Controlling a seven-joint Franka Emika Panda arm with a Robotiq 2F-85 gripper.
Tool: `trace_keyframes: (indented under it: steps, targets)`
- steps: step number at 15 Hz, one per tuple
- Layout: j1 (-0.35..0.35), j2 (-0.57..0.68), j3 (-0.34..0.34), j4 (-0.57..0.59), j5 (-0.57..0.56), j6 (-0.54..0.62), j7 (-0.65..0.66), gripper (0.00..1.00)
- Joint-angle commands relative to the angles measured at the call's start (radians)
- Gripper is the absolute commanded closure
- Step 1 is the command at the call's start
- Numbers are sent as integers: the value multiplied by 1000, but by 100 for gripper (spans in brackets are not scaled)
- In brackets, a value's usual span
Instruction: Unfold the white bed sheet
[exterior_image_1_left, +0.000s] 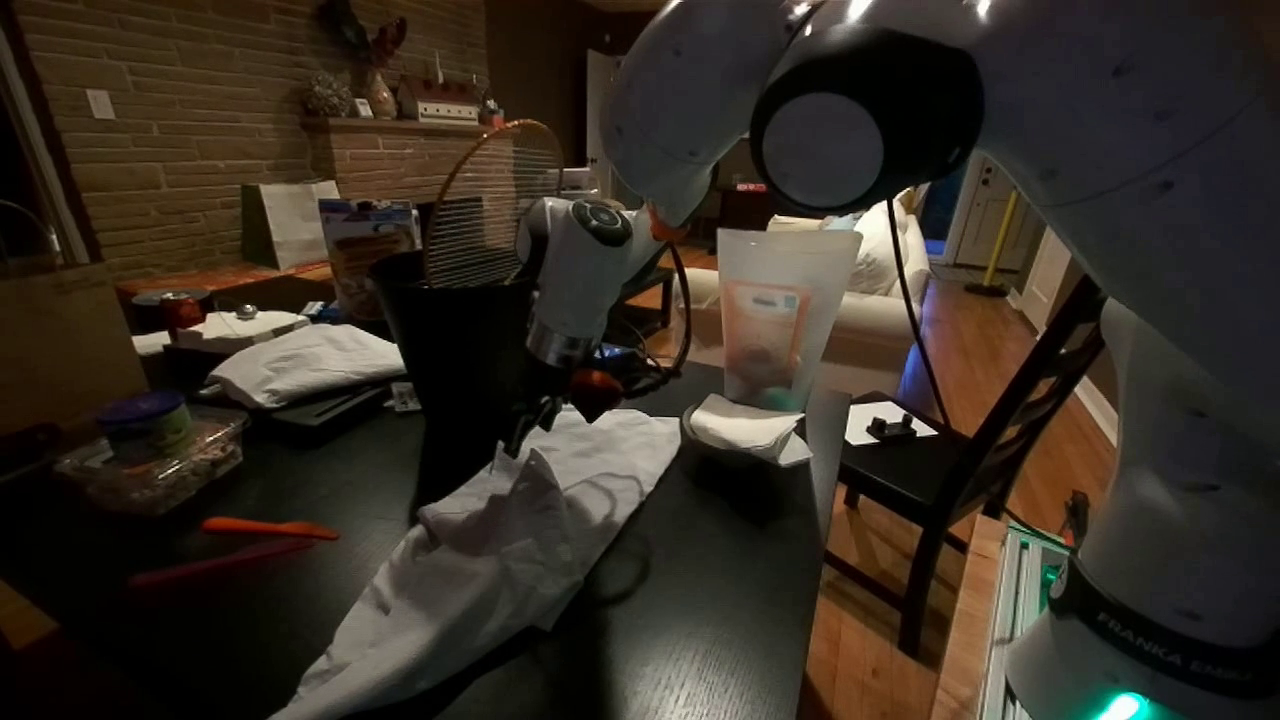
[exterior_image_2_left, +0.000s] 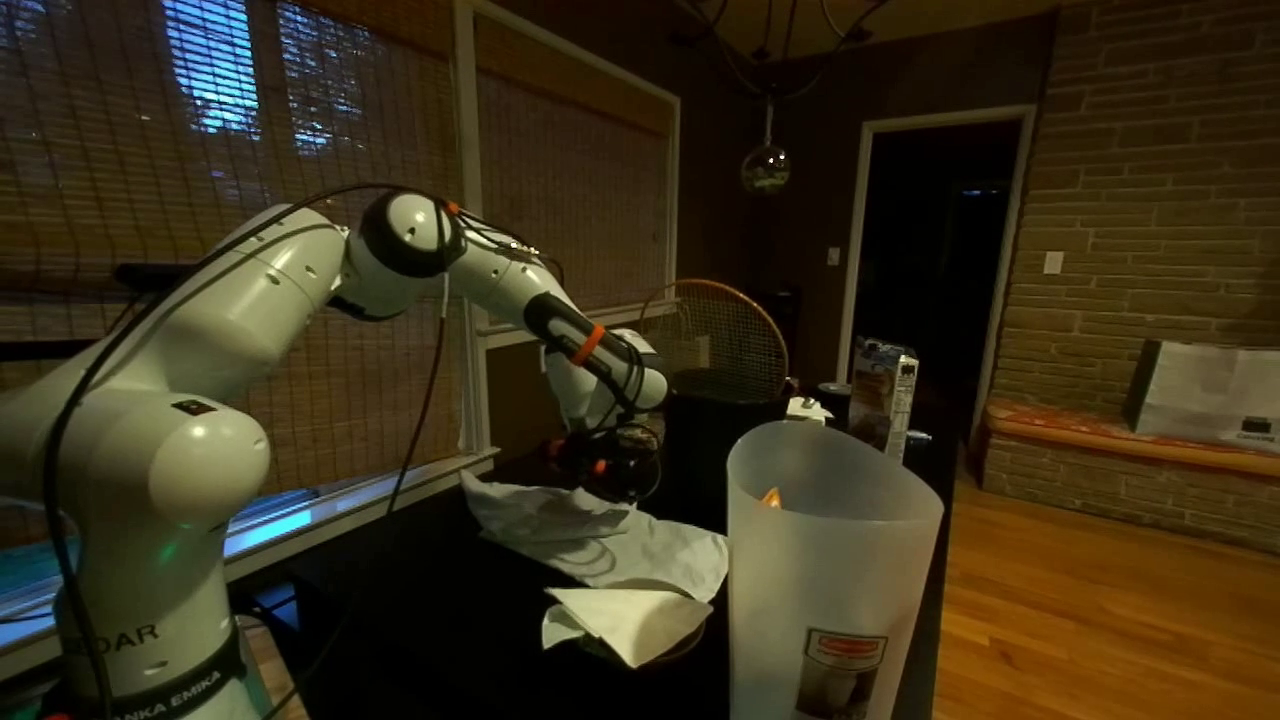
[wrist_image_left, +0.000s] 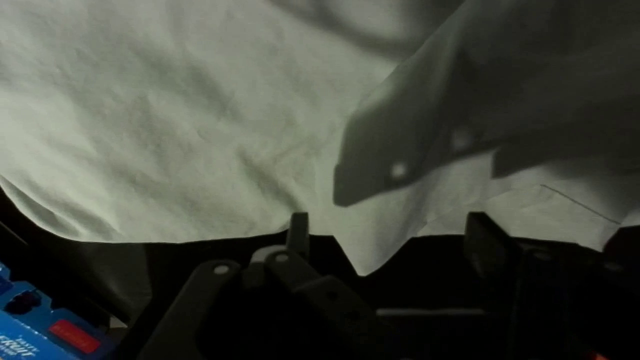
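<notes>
Arm (exterior_image_2_left: 275, 265) arched, end bent downward, pincer (wrist_image_left: 388, 220) spread apart at edge of white bed sheet (exterior_image_1_left: 490, 575), contact unclear

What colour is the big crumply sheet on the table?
The sheet is plain white, greyish where shadowed. It shows best in an exterior view.

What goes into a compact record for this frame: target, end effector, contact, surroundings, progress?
target: white bed sheet, a rumpled strip on the dark table
end effector: gripper, open, jaws apart at the sheet's edge
contact: cannot tell whether gripper and sheet touch
surroundings: black bin with a racket sticking up from it, folded white cloth, translucent container
progress: not yet spread flat; folds and wrinkles show
</notes>
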Motion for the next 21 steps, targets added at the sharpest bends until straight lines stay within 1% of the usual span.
trace_keyframes:
  steps: [1, 2, 3, 4, 5, 6, 8, 9, 10, 12, 13, 14, 16, 18, 19, 20, 21]
  targets:
    - [-85, 29, 69, 52, 10, -33, -81, 44]
    - [-94, 42, 71, 60, 13, -49, -89, 39]
    - [-96, 50, 70, 65, 16, -64, -93, 27]
    - [-104, 55, 75, 68, 14, -73, -100, 27]
    - [-114, 68, 83, 81, 14, -75, -107, 33]
    - [-119, 77, 89, 88, 14, -76, -110, 57]
    - [-133, 87, 110, 105, 15, -73, -129, 61]
    - [-140, 85, 125, 105, 15, -75, -143, 67]
    - [-145, 86, 134, 113, 14, -74, -150, 76]
    - [-157, 83, 156, 121, 14, -74, -169, 89]
    - [-165, 83, 167, 126, 15, -74, -178, 97]
    - [-166, 79, 170, 126, 13, -70, -177, 99]
    - [-166, 53, 184, 114, 11, -71, -184, 100]
    - [-151, -12, 209, 69, 1, -89, -208, 99]
    - [-149, -55, 240, 49, -1, -97, -245, 99]
    - [-155, -105, 287, 30, 0, -109, -303, 99]
    - [-142, -137, 307, 22, -4, -109, -327, 99]
